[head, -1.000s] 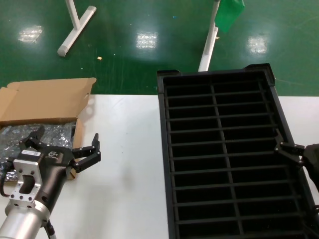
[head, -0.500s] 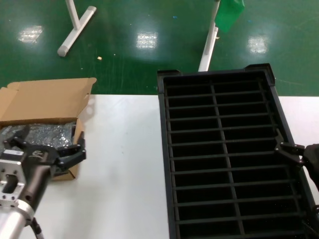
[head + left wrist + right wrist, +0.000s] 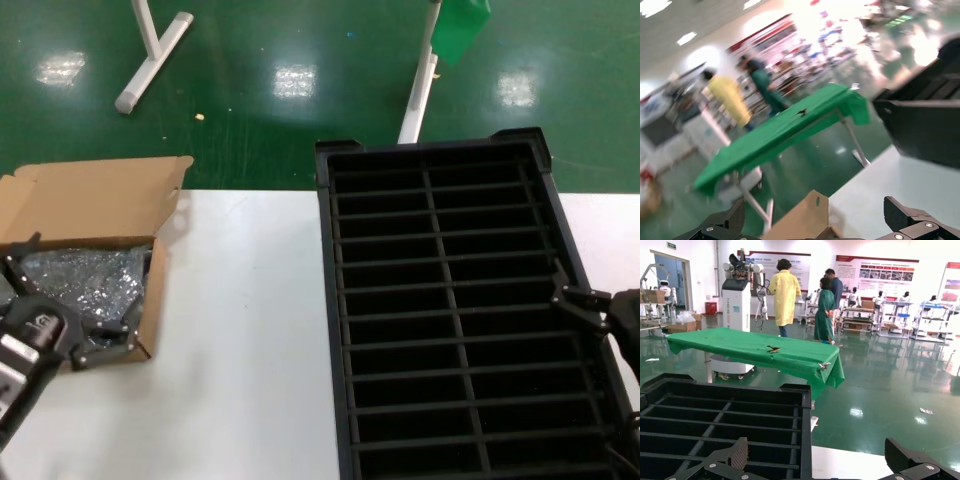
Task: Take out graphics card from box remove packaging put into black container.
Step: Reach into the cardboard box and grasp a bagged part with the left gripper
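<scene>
The black container (image 3: 450, 310) was the biggest thing on the white table (image 3: 250, 330). It was long, with two rows of thin slots, and every slot I could see had nothing in it. It sat well off to the side of the left gripper (image 3: 62, 318), across a wide bare patch of table.

The brown box (image 3: 95, 205) was much smaller. It sat at the table's edge with its flaps up. The left gripper was at the box's near end, right over the opening. Its black fingers (image 3: 100, 350) were spread wide and held nothing.

Inside the box lay the packaging (image 3: 85, 275), a shiny, crinkly bag, just past the fingertips. I think the graphics card was in that bag, but I could not see the card itself. The bag seemed to lie longways from the gripper toward the back flap, though I could not be sure.

The left arm was far nearer the box, so I think the reach was its job.

The right gripper (image 3: 582, 302) waited at the container's far side. Its fingers were wide apart and empty too.
</scene>
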Robot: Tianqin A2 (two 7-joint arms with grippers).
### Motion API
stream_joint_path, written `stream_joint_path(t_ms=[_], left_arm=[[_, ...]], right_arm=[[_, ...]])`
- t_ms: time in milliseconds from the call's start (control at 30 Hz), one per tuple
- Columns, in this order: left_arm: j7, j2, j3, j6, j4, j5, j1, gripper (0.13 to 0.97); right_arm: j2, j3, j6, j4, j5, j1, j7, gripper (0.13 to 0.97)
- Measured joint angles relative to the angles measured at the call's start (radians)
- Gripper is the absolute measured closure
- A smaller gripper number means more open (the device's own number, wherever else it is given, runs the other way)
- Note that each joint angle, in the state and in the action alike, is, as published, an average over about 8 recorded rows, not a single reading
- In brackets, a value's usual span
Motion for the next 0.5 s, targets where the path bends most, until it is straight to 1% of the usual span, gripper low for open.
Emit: stream_joint_path(t_ms=[100, 200, 367, 500], left_arm=[[0.129, -0.035, -0.029, 0.082, 0.029, -0.010, -0.002, 0.132], [0.245, -0.079, -0.046, 0.139, 0.078, -0.027, -0.010, 0.132], [0.421, -0.155, -0.063, 0.208, 0.208, -0.052, -0.041, 0.132], [0.526, -0.205, -0.065, 0.244, 0.307, -0.065, -0.068, 0.132]], right_arm=[[0.000, 0.000, 0.000, 0.000, 0.000, 0.000, 0.000, 0.129], [0.000, 0.000, 0.000, 0.000, 0.000, 0.000, 0.000, 0.129], [0.000, 0.000, 0.000, 0.000, 0.000, 0.000, 0.000, 0.129], [0.000, 0.000, 0.000, 0.000, 0.000, 0.000, 0.000, 0.129]])
